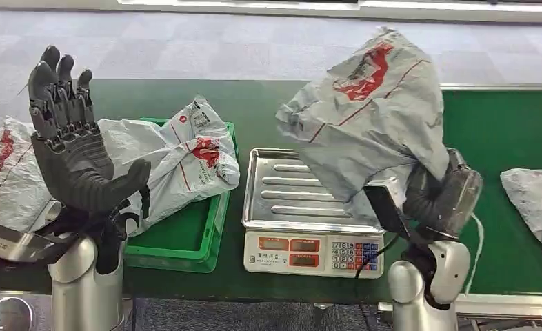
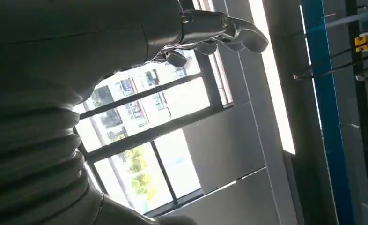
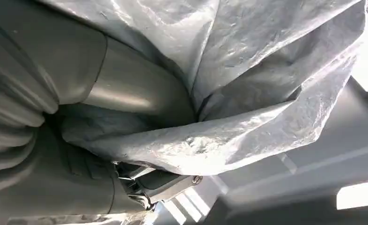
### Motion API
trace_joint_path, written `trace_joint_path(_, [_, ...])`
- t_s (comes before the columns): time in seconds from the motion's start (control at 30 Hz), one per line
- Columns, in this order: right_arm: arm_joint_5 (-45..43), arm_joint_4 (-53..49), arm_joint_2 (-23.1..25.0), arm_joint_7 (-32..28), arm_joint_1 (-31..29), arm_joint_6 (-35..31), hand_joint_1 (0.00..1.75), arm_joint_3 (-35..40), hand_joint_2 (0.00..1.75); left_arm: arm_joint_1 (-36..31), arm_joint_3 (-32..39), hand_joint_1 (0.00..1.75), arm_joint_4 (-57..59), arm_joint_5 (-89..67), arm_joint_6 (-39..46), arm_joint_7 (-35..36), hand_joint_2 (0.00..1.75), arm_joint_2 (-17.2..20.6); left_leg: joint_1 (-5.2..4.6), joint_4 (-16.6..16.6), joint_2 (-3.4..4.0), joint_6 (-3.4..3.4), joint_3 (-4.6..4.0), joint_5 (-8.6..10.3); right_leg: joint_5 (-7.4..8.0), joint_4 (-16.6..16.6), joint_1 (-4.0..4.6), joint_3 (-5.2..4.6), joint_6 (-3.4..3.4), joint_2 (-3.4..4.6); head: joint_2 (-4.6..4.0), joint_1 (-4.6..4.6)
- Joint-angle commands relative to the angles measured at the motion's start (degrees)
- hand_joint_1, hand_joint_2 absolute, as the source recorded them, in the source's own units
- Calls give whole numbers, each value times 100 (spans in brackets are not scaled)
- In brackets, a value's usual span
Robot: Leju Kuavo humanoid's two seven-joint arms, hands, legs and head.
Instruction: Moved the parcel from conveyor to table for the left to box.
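Grey plastic parcel [image 1: 372, 110] hangs high at the right of the frame, above the scale [image 1: 303, 207], gripped from below by the right hand [image 1: 427, 196]. The film is slippery and bunched, so it may slide out and fall on the scale tray. The left hand [image 1: 72, 145] stands raised and spread, holding nothing, beside the green bin [image 1: 209, 238].

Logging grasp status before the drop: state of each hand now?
Left hand: open, raised, fingers apart, holding nothing.
Right hand: holding the grey parcel, lifted above the scale.
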Motion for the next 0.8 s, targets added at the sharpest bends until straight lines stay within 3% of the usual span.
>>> trace_joint_path(0.03, [-167, 884, -515, 96, -1, -17, 175, 806, 175, -187, -149, 0, 538, 95, -8, -39, 175, 286, 3, -13, -7, 3, 13, 2, 3, -17, 4, 16, -3, -5, 0, 0])
trace_joint_path(0.17, [-209, 783, -534, 132, 93, -49, 175, 714, 175, -197, -204, 0, 594, 101, -10, -40, 175, 267, 2, -14, -9, 3, 6, 3, 3, -18, 2, 11, -3, -7, 0, 0])
trace_joint_path(0.2, [-209, 783, -534, 132, 93, -49, 68, 714, 175, -197, -204, 0, 594, 101, -10, -40, 175, 267, -1, -20, -7, 3, 11, 5, 5, -22, 0, 13, -5, -5, 0, 0])
trace_joint_path(0.23, [-236, 745, -533, 157, 124, -83, 0, 654, 175, -205, -221, 0, 610, 87, 8, -31, 175, 258, 0, -11, -10, 2, 2, 2, 3, -14, 1, 6, -4, -9, 0, 0])
trace_joint_path(0.5, [-273, 665, -554, 218, 232, -92, 0, 460, 175, -203, -334, 0, 677, -51, 84, -44, 175, 289, 0, -6, -10, 2, 0, -2, 0, -10, 1, 1, -3, -8, 0, 0])
trace_joint_path(0.53, [-312, 657, -561, 201, 228, 6, 0, 460, 0, -239, -337, 0, 666, -58, 94, -40, 175, 295, 0, -12, -13, 3, 4, 1, 2, -15, 1, 5, -4, -11, 0, 0])
trace_joint_path(0.8, [-527, 714, -600, 186, 193, 434, 0, 464, 0, -228, -346, 0, 594, -108, 154, 21, 175, 340, -1, -16, -8, 4, 7, 3, 6, -19, 1, 5, -6, -3, 0, 0])
